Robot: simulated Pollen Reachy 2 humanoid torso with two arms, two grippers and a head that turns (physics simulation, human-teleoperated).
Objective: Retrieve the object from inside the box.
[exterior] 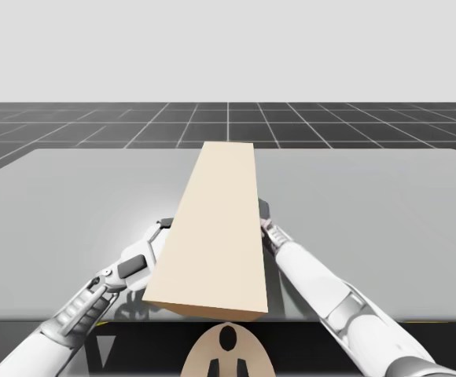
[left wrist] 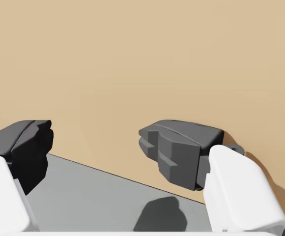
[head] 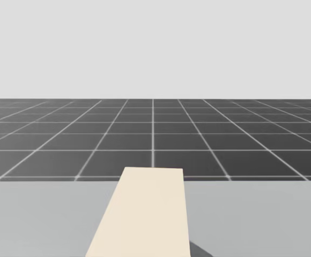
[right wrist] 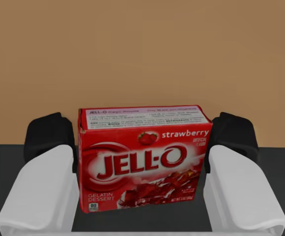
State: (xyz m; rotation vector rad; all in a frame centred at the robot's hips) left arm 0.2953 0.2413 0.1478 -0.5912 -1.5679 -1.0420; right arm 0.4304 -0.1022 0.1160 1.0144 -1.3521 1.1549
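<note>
The beige box (exterior: 216, 228) shows as a long flat slab running down the middle of the grey table, its near end raised toward me; its far end is in the head view (head: 145, 219). My right gripper (right wrist: 141, 140) is shut on a small red rectangular box (right wrist: 145, 157), a finger pressed on each side, with the tan box wall (right wrist: 142, 49) just behind it. In the high view that gripper (exterior: 266, 228) is tucked at the slab's right edge. My left gripper (left wrist: 100, 145) stands open against the tan wall (left wrist: 142, 59), at the slab's left edge (exterior: 163, 228).
The grey table (exterior: 369, 212) stretches wide on both sides of the beige box. Beyond its far edge lies a dark gridded floor (head: 155, 139). Both forearms come in low at the table's near edge.
</note>
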